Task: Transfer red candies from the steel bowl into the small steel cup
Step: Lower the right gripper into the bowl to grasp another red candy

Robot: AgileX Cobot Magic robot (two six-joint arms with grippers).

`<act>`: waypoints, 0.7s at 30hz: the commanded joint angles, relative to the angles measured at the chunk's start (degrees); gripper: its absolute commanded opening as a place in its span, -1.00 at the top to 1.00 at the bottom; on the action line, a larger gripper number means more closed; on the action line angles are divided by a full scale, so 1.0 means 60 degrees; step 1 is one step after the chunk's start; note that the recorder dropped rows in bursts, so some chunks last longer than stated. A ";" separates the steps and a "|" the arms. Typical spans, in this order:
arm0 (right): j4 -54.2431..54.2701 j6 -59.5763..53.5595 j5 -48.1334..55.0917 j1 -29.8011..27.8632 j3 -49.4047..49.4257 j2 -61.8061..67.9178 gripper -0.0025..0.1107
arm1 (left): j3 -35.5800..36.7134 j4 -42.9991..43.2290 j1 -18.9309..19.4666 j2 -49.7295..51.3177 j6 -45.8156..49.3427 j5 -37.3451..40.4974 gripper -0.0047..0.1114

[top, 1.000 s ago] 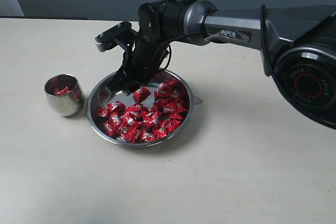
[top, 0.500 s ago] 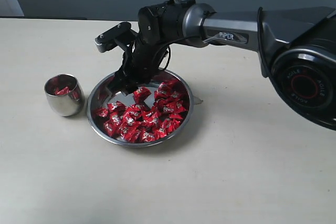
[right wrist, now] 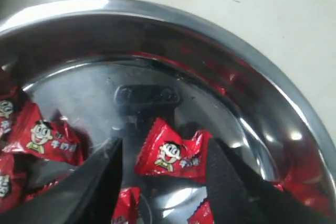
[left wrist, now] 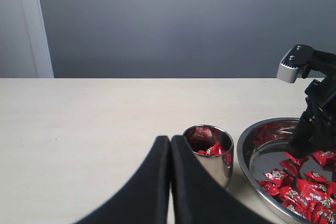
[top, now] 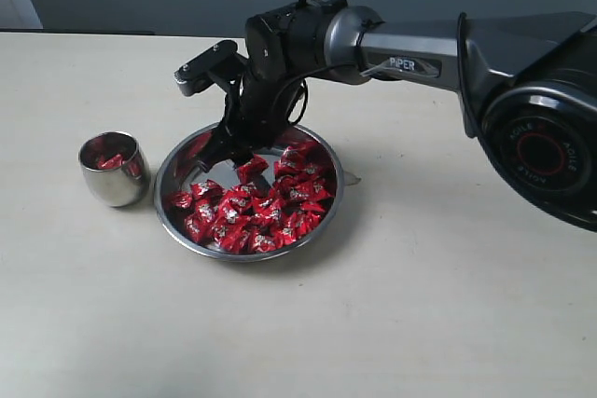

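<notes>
A pale bench (top: 420, 323) against a grey wall. At the far left, seen only from its own wrist camera, the left end effector (left wrist: 169, 145) hovers well above the bench with its two dark fingers pressed together and nothing between them. It is idle and points toward the cup.

Next comes the small steel cup (top: 114, 170), upright and rounded, standing just beside the bowl without touching it. A few red candies (top: 110, 162) lie inside it, well below the brim.

In the middle sits the steel bowl (top: 177, 174), wide and shallow. Its back part is bare polished metal. A large heap of red wrappers covers the rest (far more than the cup holds).

From the right, a grey and black arm reaches across and down into the bowl's bare side. The right end effector (top: 227, 157) is spread open just above the bowl's floor. In its wrist camera the fingers (right wrist: 105, 177) straddle a single candy (right wrist: 170, 153), printed with a cartoon face. They have not closed on it.

The task looks to be in its early stretch: a small share is moved and most remains in the bowl. The step in hand appears to be closing on this one candy.
</notes>
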 commanded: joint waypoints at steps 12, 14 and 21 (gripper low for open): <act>-0.0096 0.0040 -0.0333 -0.0047 -0.0010 0.0313 0.52 | 0.0007 0.0000 -0.0050 -0.0044 -0.0041 -0.0058 0.91; -0.0096 0.0086 -0.0378 -0.0047 -0.0010 0.0313 0.81 | 0.0007 0.0000 -0.0050 -0.0044 -0.0041 -0.0058 0.91; -0.0075 0.0283 -0.0427 -0.0047 -0.0010 0.0226 0.95 | 0.0007 0.0000 -0.0050 -0.0044 -0.0041 -0.0058 0.91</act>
